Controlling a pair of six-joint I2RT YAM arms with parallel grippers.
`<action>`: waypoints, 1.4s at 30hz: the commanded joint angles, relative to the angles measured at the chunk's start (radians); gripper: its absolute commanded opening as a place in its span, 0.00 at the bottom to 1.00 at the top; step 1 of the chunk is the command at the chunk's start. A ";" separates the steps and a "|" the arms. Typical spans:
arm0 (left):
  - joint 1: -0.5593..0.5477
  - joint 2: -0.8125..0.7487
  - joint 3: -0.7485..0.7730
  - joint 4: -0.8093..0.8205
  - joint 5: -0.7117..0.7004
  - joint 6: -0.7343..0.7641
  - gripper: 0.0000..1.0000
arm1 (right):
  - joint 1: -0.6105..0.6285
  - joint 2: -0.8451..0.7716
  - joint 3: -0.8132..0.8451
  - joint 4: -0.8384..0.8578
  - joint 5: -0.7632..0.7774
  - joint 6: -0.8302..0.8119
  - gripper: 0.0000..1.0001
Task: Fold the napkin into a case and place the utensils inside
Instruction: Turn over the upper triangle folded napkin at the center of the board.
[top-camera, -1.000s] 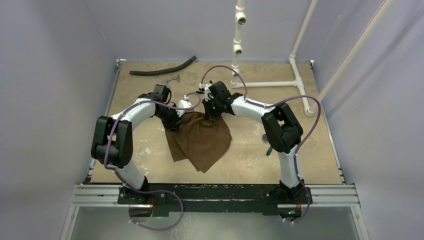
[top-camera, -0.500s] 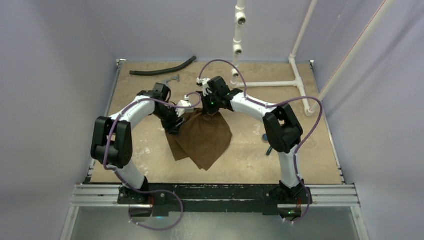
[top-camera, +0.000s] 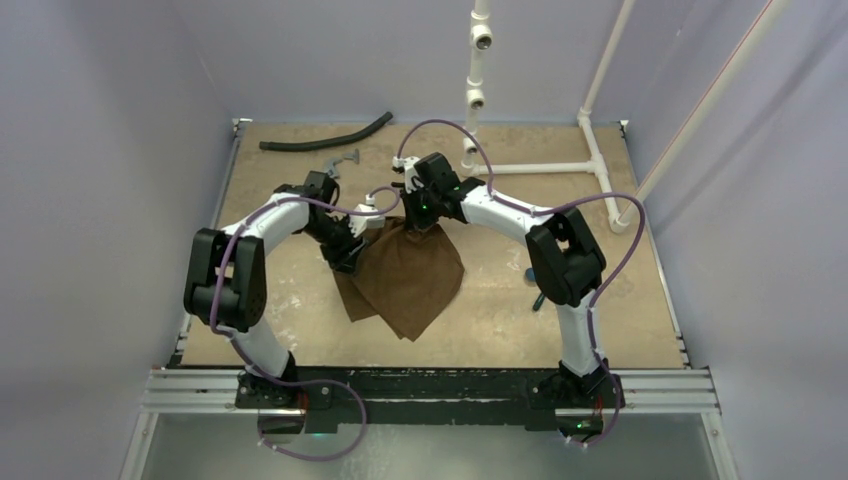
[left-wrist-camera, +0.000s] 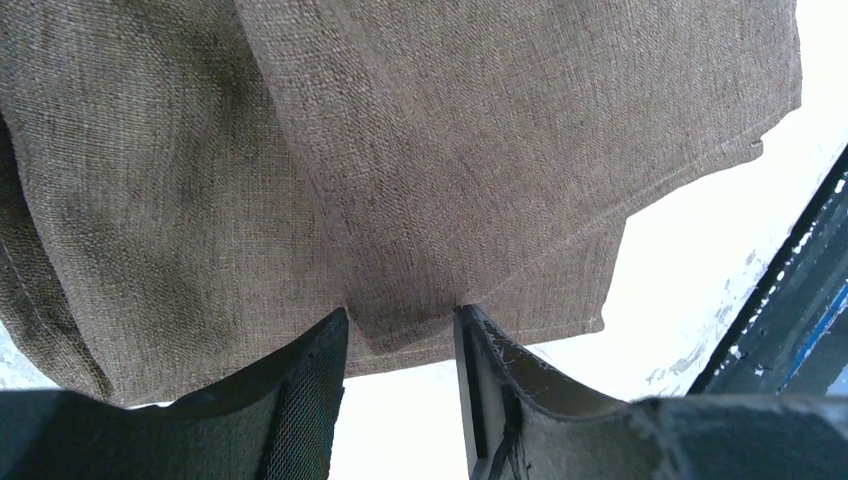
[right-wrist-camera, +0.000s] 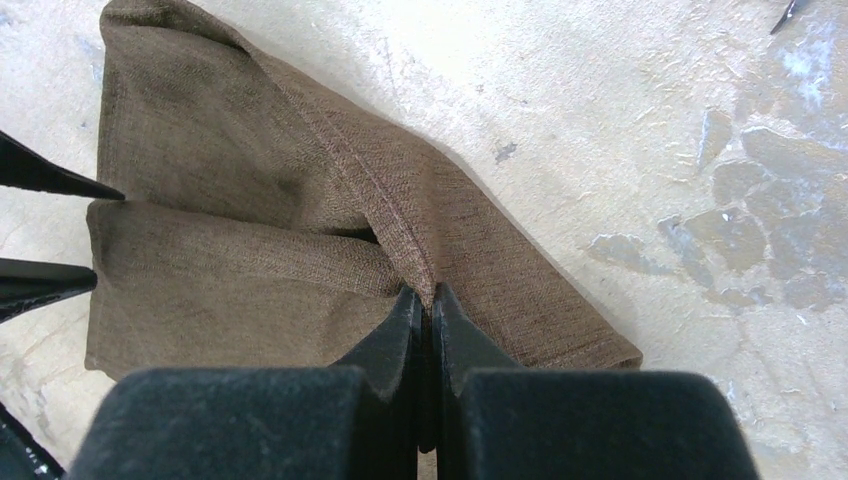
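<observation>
The dark-brown napkin lies crumpled mid-table, its far edge lifted. My right gripper is shut on a raised fold of the napkin at its far edge; the jaws are pressed together on the cloth. My left gripper is open at the napkin's left side. In the left wrist view its fingertips sit apart against a hem of the napkin, not closed on it. A small dark slim piece peeks from under the right arm's elbow, with a round blue piece beside it.
A black rubber hose lies at the far left of the table. A small grey tool sits just behind the left arm. A white pipe frame stands at the far right. The table's near rail carries both bases.
My right gripper has lifted the napkin's far edge slightly. My left gripper has shifted only a little beside the cloth.
</observation>
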 joint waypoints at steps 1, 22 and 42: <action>0.008 0.013 -0.004 0.049 0.010 -0.030 0.43 | 0.006 -0.033 0.047 -0.004 -0.027 -0.020 0.00; 0.026 -0.042 0.192 -0.056 -0.223 -0.051 0.00 | 0.008 0.008 0.123 -0.107 -0.048 -0.071 0.00; 0.026 0.064 0.144 0.497 -0.547 -0.223 0.00 | 0.008 -0.091 0.029 -0.079 -0.245 -0.105 0.00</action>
